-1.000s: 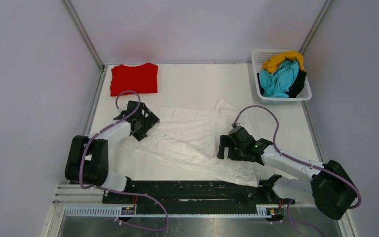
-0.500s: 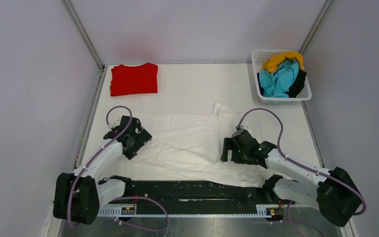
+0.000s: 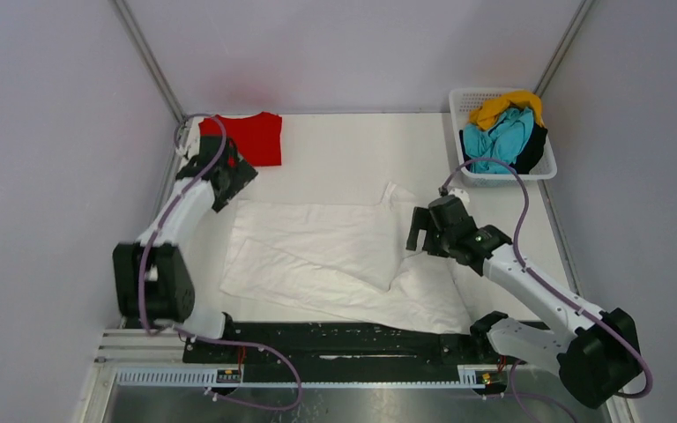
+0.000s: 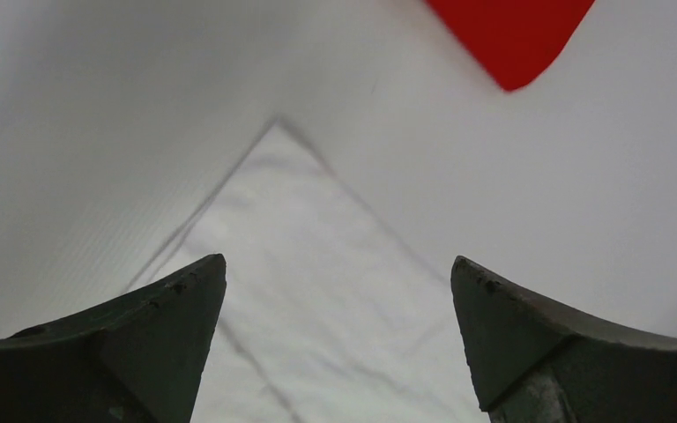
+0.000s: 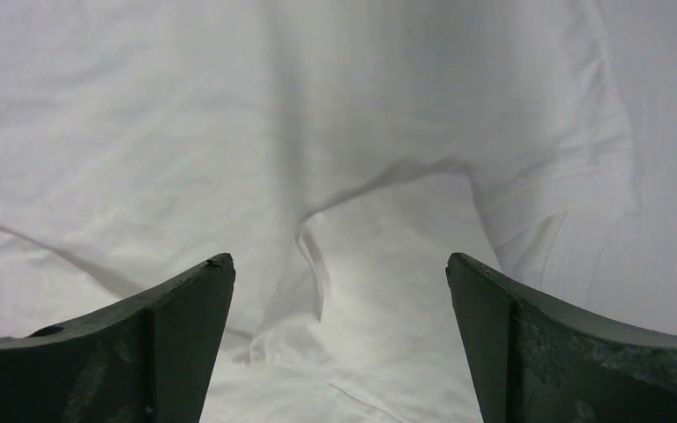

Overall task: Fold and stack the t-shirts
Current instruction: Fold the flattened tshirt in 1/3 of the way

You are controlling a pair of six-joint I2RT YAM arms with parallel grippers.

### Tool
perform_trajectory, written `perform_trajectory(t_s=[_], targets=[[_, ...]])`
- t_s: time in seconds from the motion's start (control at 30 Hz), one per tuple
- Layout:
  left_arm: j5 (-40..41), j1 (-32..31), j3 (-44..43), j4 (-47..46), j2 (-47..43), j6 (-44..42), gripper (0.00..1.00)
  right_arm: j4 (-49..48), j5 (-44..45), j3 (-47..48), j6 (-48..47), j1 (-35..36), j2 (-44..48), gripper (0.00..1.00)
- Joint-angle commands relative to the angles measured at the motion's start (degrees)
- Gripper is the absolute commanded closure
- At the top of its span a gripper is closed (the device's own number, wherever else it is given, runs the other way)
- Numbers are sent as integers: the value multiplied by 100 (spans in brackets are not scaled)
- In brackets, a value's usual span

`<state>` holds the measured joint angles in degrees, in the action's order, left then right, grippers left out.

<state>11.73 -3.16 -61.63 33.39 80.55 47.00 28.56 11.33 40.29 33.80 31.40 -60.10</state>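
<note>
A white t-shirt (image 3: 335, 256) lies spread and partly folded over itself in the middle of the table. A folded bright red t-shirt (image 3: 251, 137) lies at the far left. My left gripper (image 3: 232, 180) is open and empty, hovering between the red shirt and the white shirt's far left corner. The left wrist view shows that corner (image 4: 317, 291) between the open fingers, with the red shirt (image 4: 511, 35) beyond. My right gripper (image 3: 420, 238) is open and empty over the white shirt's right side. The right wrist view shows wrinkled white cloth (image 5: 335, 132) below the jaws.
A white lattice basket (image 3: 458, 104) at the far right corner holds a yellow shirt (image 3: 502, 106), a teal shirt (image 3: 498, 141) and a black shirt (image 3: 536, 145). Grey walls close in the left, back and right sides. A black rail (image 3: 344, 339) runs along the near edge.
My left gripper has swung from the white shirt's near left side to its far left corner. The shirt's left part now lies flatter. My right gripper has moved away from me along the shirt's right side.
</note>
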Motion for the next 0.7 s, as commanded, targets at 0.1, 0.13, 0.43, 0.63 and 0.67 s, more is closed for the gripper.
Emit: perform_trajectory(t_s=[0.1, 0.13, 0.43, 0.63, 0.67], targets=[[-374, 538, -2253, 221, 2799, -1277, 9, -349, -175, 558, -548, -332, -608, 2], [-355, 568, -2408, 267, 3023, -1373, 11, -359, -170, 626, -600, -354, -685, 2], [-684, 623, -2871, 862, 4029, -1662, 45, -415, -209, 1208, -870, -730, -1488, 2], [-837, 592, -2432, 1029, 3882, -1701, 66, -418, -257, 1235, -898, -838, -1673, 2], [-760, 572, -2279, 1017, 3775, -1696, 66, -416, -257, 1244, -890, -851, -1685, 2]])
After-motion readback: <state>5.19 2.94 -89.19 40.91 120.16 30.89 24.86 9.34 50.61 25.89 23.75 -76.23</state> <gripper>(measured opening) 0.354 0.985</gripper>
